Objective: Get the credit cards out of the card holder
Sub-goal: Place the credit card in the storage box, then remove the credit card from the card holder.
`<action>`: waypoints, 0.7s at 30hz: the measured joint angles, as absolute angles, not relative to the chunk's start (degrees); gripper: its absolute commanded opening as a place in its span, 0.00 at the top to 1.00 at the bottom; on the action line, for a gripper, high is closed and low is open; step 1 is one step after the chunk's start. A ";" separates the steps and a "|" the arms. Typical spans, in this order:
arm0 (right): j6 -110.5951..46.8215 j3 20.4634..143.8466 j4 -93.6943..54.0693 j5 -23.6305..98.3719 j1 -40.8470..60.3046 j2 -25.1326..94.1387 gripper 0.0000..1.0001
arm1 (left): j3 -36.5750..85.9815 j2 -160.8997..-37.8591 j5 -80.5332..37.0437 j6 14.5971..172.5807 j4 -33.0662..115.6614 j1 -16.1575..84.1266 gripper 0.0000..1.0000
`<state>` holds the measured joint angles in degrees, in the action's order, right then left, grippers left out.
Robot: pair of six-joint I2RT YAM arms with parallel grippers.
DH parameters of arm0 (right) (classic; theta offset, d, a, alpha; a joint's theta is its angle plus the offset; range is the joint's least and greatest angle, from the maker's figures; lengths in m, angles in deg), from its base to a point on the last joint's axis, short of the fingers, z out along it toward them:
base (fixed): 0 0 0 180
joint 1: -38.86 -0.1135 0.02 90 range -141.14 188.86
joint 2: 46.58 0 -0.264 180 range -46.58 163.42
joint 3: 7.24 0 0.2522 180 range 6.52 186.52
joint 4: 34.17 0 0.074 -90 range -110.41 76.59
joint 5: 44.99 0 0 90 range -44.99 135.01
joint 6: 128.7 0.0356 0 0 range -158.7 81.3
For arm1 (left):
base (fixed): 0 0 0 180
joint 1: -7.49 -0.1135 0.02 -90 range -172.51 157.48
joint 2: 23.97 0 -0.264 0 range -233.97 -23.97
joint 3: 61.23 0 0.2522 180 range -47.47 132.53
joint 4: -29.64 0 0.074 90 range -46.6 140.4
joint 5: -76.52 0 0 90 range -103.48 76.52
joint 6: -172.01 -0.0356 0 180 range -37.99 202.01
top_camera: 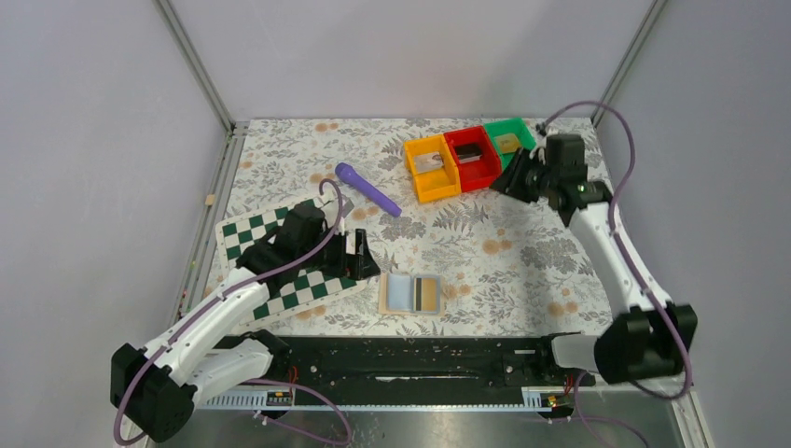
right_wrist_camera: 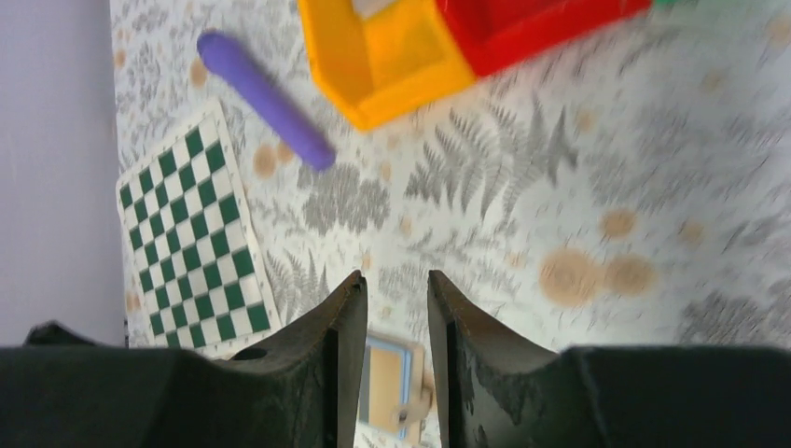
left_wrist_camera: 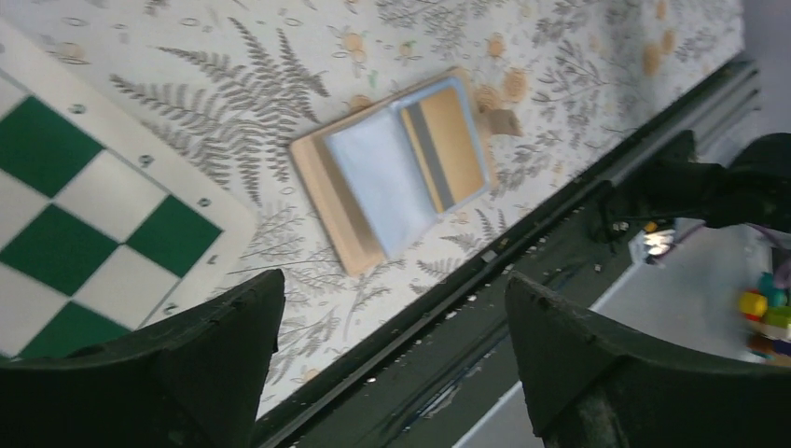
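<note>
Closest to the overhead lens, a black rail [top_camera: 410,359] is seen along the near table edge, with an arm base at each end. Just beyond it, at 6 o'clock of the table's middle, the holder [top_camera: 411,294] is laid open and flat on the leaf-print cloth [top_camera: 522,252], untouched by either arm. Its left half is taken up by a pale blue panel [top_camera: 399,292], and a tan card [top_camera: 427,293] with a dark stripe is seen in its right half. The left gripper [top_camera: 359,257] is held at 10 o'clock of the holder, over the edge of the checkered board [top_camera: 242,229]. In the left wrist view its jaws are spread wide with nothing between them [left_wrist_camera: 394,285], and the holder [left_wrist_camera: 392,177] is framed beyond their gap, beside the board [left_wrist_camera: 84,233]. A purple rod [top_camera: 367,188] is laid at 11 o'clock of the holder. Three bins are set in a row at 1 o'clock: orange [top_camera: 431,168], red [top_camera: 473,157] and green [top_camera: 508,140]. A pale item is held in the orange bin, a dark one in the red and a tan one in the green. The right gripper [top_camera: 508,182] is poised at 5 o'clock of the green bin, well apart from the holder. In its own view [right_wrist_camera: 394,280] the jaws are parted narrowly and nothing is gripped. Through that gap a part of the holder [right_wrist_camera: 396,387] is glimpsed.
</note>
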<state>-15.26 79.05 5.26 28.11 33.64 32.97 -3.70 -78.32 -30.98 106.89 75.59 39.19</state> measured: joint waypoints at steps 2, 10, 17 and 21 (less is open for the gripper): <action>-13.21 71.08 4.28 28.52 30.89 26.09 0.64 | -4.05 -79.52 -34.11 108.27 73.95 39.19 0.19; -3.48 50.35 2.38 30.68 18.61 12.18 0.65 | -10.30 -83.92 -44.79 117.34 61.14 39.73 0.44; 3.54 43.01 -1.56 30.44 6.91 10.52 0.55 | -14.10 -92.33 -46.70 124.09 50.36 43.78 0.61; 6.68 41.20 -5.67 30.58 0.88 10.52 0.40 | -14.21 -96.92 -46.32 124.60 47.57 46.16 0.70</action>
